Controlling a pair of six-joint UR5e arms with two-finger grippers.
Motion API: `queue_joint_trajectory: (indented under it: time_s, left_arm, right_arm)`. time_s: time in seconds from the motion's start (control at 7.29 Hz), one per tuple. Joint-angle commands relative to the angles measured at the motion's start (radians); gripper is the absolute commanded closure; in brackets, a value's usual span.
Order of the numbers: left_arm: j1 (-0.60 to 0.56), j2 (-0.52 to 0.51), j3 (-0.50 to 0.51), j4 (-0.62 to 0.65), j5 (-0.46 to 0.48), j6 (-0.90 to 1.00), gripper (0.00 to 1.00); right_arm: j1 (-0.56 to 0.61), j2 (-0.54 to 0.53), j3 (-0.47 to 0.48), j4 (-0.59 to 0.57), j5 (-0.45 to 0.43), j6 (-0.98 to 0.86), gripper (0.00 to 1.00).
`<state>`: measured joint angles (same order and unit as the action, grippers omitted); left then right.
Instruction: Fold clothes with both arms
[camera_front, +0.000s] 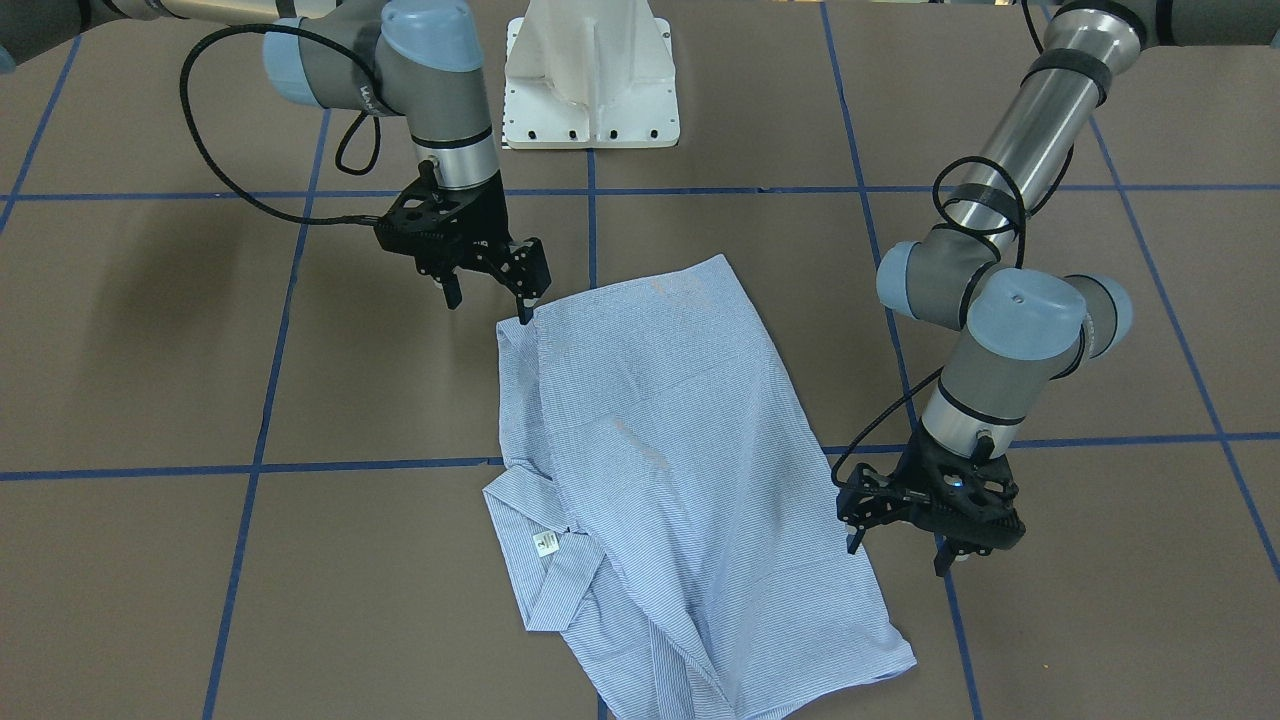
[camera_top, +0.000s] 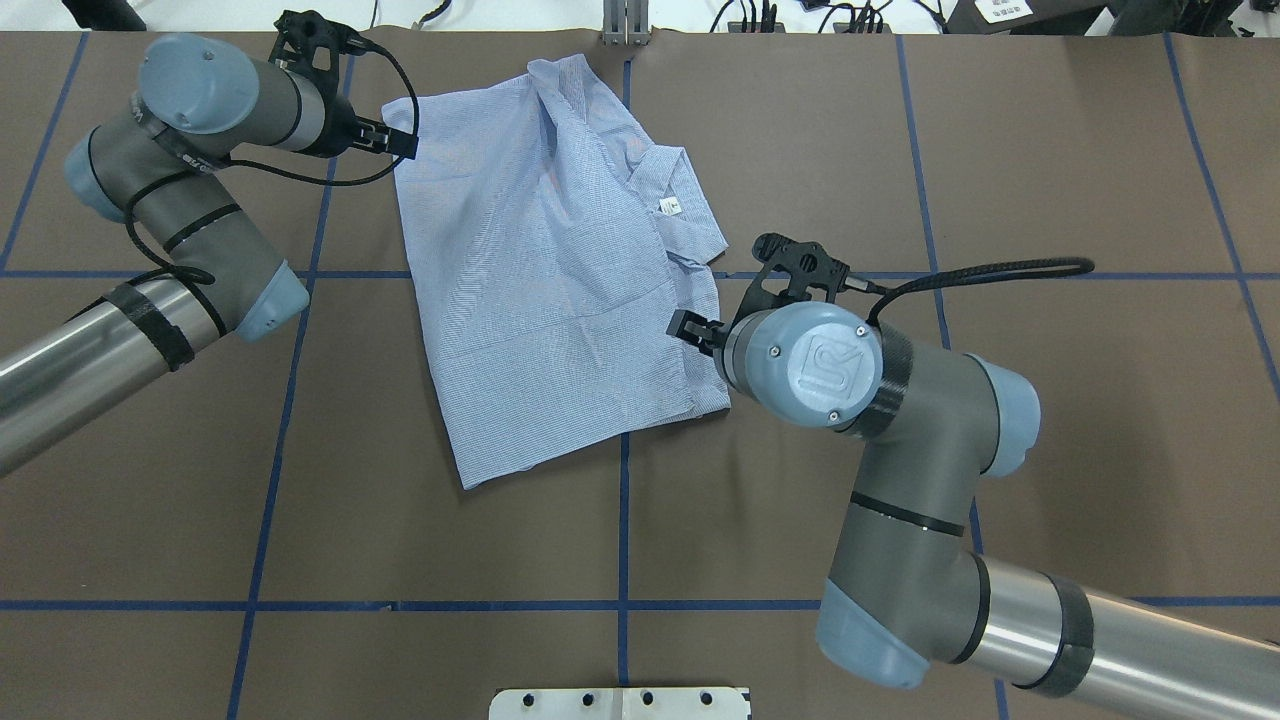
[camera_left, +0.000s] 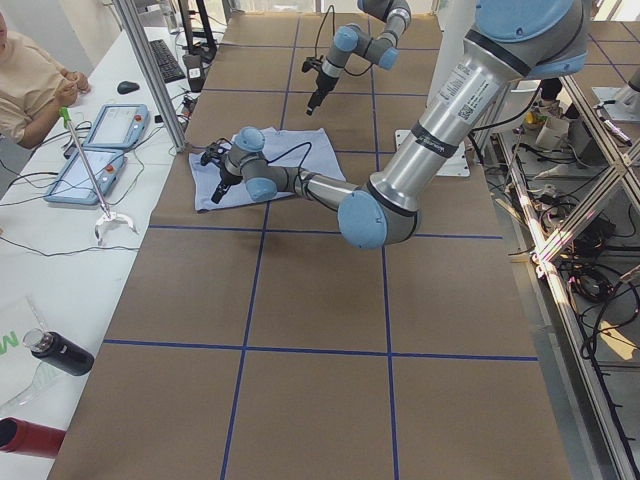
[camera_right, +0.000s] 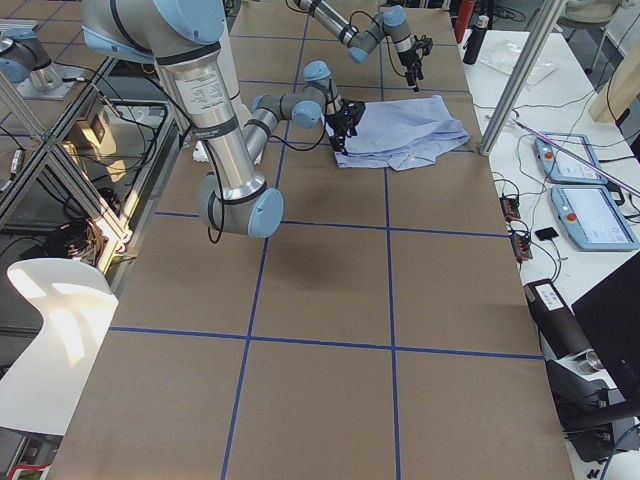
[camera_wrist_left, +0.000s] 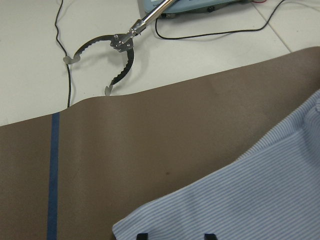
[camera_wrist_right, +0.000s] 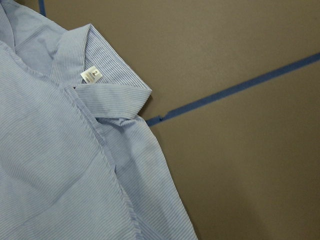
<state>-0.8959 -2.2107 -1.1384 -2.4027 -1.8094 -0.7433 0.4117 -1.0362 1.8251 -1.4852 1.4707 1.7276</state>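
shirt (camera_top: 540, 300) lies flat on the brown table (camera_top: 900, 450), upper centre of the overhead frame, angled a bit off the blue tape lines (camera_top: 623, 520). it reads as a rough long rectangle with no sleeves sticking out, so my guess is the side and sleeve folds are done. collar (camera_top: 690, 215) with its white label (camera_top: 670, 206) pokes out on the right edge of the cloth in that view. some creases run across the body, and the far end near the top of the frame is bunched. what looks left: the crosswise fold, hem end over to collar end, plus a tidy-up. left gripper (camera_front: 897, 556) is lower right in the front-facing view, just beside the shirt's long edge, fingers spread, holding nothing; its wrist camera shows the two tips at the bottom of frame over a shirt corner. right gripper (camera_front: 488, 307) is upper left of centre in the front-facing view, fingers also spread and empty, one tip right at the shirt's near corner; can't tell if it touches the cloth. judging by that, only the right arm is heading for its next pinch, the left has just let go.
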Motion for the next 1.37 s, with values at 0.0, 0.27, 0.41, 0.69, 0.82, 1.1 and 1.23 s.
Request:
queue_joint_trajectory:
  time_s: [0.0, 0.27, 0.41, 0.69, 0.82, 1.1, 1.23]
  left_arm:
    - [0.003, 0.017, -0.020, -0.001, -0.002, -0.007, 0.00]
    - [0.006, 0.019, -0.021, -0.001, -0.001, -0.007, 0.00]
    - [0.006, 0.037, -0.024, -0.001, -0.001, -0.007, 0.00]
    - [0.008, 0.075, -0.066, -0.001, -0.001, -0.007, 0.00]
    - [0.008, 0.075, -0.067, -0.001, -0.002, -0.007, 0.00]
    - [0.008, 0.075, -0.067, -0.001, -0.002, -0.007, 0.00]
    - [0.008, 0.075, -0.067, -0.001, -0.002, -0.007, 0.00]
  right_arm:
    - [-0.091, 0.001, -0.015, -0.007, -0.102, 0.122, 0.02]
    - [-0.106, 0.025, -0.078, -0.003, -0.153, 0.122, 0.03]
    - [-0.106, 0.063, -0.125, -0.001, -0.171, 0.121, 0.03]
    - [-0.106, 0.081, -0.171, -0.001, -0.182, 0.110, 0.04]
    - [-0.106, 0.085, -0.191, -0.001, -0.187, 0.110, 0.18]
    - [-0.108, 0.090, -0.201, -0.006, -0.188, 0.113, 0.26]
    - [-0.110, 0.097, -0.217, -0.006, -0.188, 0.113, 0.28]
